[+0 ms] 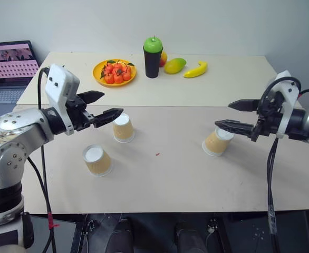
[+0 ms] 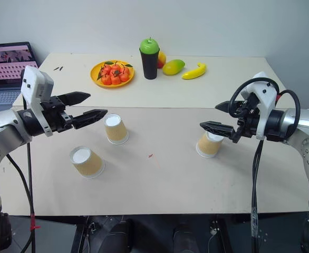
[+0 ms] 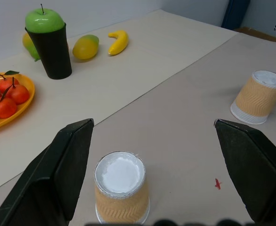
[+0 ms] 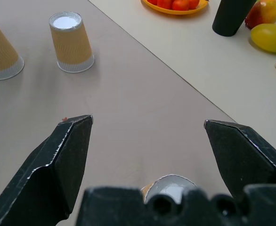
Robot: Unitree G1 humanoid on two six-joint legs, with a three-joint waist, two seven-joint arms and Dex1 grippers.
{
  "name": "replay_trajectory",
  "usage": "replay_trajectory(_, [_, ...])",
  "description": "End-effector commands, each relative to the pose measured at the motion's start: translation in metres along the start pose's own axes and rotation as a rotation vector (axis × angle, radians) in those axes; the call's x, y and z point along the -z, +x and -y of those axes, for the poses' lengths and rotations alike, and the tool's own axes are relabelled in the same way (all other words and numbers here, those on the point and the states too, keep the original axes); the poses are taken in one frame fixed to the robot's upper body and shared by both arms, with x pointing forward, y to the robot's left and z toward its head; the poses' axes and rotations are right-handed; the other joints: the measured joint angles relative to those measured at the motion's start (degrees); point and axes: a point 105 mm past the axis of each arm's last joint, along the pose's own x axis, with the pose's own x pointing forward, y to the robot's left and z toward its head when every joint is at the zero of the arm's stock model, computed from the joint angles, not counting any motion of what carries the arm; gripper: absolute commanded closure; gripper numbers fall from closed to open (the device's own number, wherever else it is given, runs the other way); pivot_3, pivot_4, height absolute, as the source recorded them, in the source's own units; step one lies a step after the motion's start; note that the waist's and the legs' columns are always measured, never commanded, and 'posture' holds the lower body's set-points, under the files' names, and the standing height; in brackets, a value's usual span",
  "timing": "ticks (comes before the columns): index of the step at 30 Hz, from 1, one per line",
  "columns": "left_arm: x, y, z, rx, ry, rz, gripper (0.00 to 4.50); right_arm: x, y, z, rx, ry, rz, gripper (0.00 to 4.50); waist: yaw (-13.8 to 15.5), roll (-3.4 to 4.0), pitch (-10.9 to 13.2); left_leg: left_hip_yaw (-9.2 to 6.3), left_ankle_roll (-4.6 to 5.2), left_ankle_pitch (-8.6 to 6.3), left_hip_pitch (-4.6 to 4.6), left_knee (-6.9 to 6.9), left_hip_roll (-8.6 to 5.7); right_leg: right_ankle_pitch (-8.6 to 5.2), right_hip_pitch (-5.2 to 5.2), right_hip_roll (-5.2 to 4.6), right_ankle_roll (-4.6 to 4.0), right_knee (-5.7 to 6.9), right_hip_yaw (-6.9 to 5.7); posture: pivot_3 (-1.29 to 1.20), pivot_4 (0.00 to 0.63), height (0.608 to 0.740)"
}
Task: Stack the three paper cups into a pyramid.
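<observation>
With both grippers gaping empty, our left gripper [image 1: 104,104] hangs just above the middle cup [image 1: 123,128], upended on the table [image 1: 170,168], nearer than our right gripper [image 1: 229,115].

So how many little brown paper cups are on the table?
3 ribbed tan paper cups, upside down: one front left, one just behind it, one on the right.

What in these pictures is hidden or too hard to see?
- Right paper cup: right wrist view, mostly hidden behind the right gripper's base.
- Laptop: left eye view, cut by the picture's edge; its screen content is too small to read.
- Fruit behind the black cup: right eye view, mostly covered, kind unclear.
</observation>
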Motion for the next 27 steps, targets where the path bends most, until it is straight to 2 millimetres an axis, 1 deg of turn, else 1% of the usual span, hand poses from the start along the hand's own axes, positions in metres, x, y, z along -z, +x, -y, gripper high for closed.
replay_trajectory(1, [-0.011, -0.007, -0.001, -0.039, 0.06, 0.056, 0.12, -0.013, -0.001, -0.001, -0.002, -0.038, 0.045, 0.0, -0.09, 0.0, 0.0, 0.0, 0.0, 0.0, 0.0, 0.0, 0.0, 0.0, 0.0, 0.0, 0.0, 0.0, 0.0, 0.0, 0.15, 0.735])
replay_trajectory(2, [-0.01, -0.01, -0.007, -0.106, 0.05, 0.095, 0.12, -0.013, 0.005, -0.002, -0.023, -0.04, 0.051, 0.0, -0.16, 0.0, 0.0, 0.01, 0.0, 0.0, 0.01, 0.0, 0.0, 0.0, 0.0, 0.0, 0.0, -0.01, 0.01, 0.0, 0.15, 0.735])
replay_trajectory(4, [-0.002, -0.014, -0.009, -0.188, 0.049, 0.132, 0.12, -0.012, 0.013, -0.001, -0.049, -0.037, 0.067, 0.0, -0.44, 0.0, 0.0, 0.03, 0.01, 0.0, 0.07, -0.01, 0.0, 0.01, 0.03, 0.0, -0.01, 0.0, 0.04, 0.0, 0.15, 0.735])
replay_trajectory(6, [0.0, -0.018, -0.004, -0.214, 0.012, 0.188, 0.12, -0.01, 0.019, 0.0, -0.056, -0.032, 0.073, 0.0, -0.44, 0.0, 0.0, 0.03, 0.0, 0.0, 0.14, -0.01, 0.01, 0.01, 0.07, 0.0, -0.02, 0.02, 0.05, 0.0, 0.15, 0.735])
replay_trajectory(7, [0.006, -0.022, 0.001, -0.217, 0.031, 0.174, 0.12, -0.007, 0.023, -0.001, -0.067, -0.031, 0.071, 0.0, -0.33, 0.0, 0.0, 0.02, 0.0, 0.0, 0.14, 0.0, 0.01, 0.01, 0.08, 0.0, -0.02, 0.04, 0.04, 0.0, 0.15, 0.735])
replay_trajectory(10, [0.012, -0.036, 0.008, -0.241, 0.039, 0.169, 0.12, -0.005, 0.03, -0.007, -0.12, -0.018, 0.079, 0.0, -0.3, -0.04, 0.02, 0.02, 0.0, 0.0, 0.07, 0.01, 0.01, 0.01, 0.06, 0.01, -0.02, 0.02, 0.04, 0.0, 0.15, 0.735])
replay_trajectory(15, [0.019, -0.052, 0.013, -0.237, 0.12, 0.12, 0.12, -0.006, 0.033, -0.011, -0.161, -0.022, 0.065, 0.0, 0.25, -0.03, 0.03, 0.02, 0.01, -0.01, 0.09, 0.08, 0.01, 0.01, 0.05, 0.01, -0.02, 0.11, 0.04, 0.0, 0.15, 0.735])
replay_trajectory(18, [0.029, -0.058, 0.014, -0.246, 0.155, 0.079, 0.12, -0.006, 0.033, -0.009, -0.15, -0.031, 0.051, 0.0, 0.49, -0.02, 0.03, 0.02, 0.01, -0.01, 0.12, 0.15, 0.01, 0.03, 0.09, 0.01, -0.04, 0.11, 0.04, 0.0, 0.15, 0.735])
replay_trajectory(23, [0.054, -0.061, 0.023, -0.225, 0.147, 0.044, 0.12, -0.014, 0.033, -0.007, -0.141, -0.048, 0.053, 0.0, 0.75, -0.01, 0.03, 0.06, 0.01, -0.01, 0.12, 0.13, 0.01, 0.03, 0.07, 0.01, -0.05, 0.08, 0.06, 0.0, 0.15, 0.735])
replay_trajectory(27, [0.064, -0.062, 0.025, -0.235, 0.136, 0.037, 0.12, -0.017, 0.031, -0.006, -0.144, -0.053, 0.051, 0.0, 1.03, -0.01, 0.03, 0.05, 0.01, -0.01, 0.12, 0.12, 0.02, 0.03, 0.06, 0.01, -0.06, 0.1, 0.05, 0.0, 0.15, 0.735])
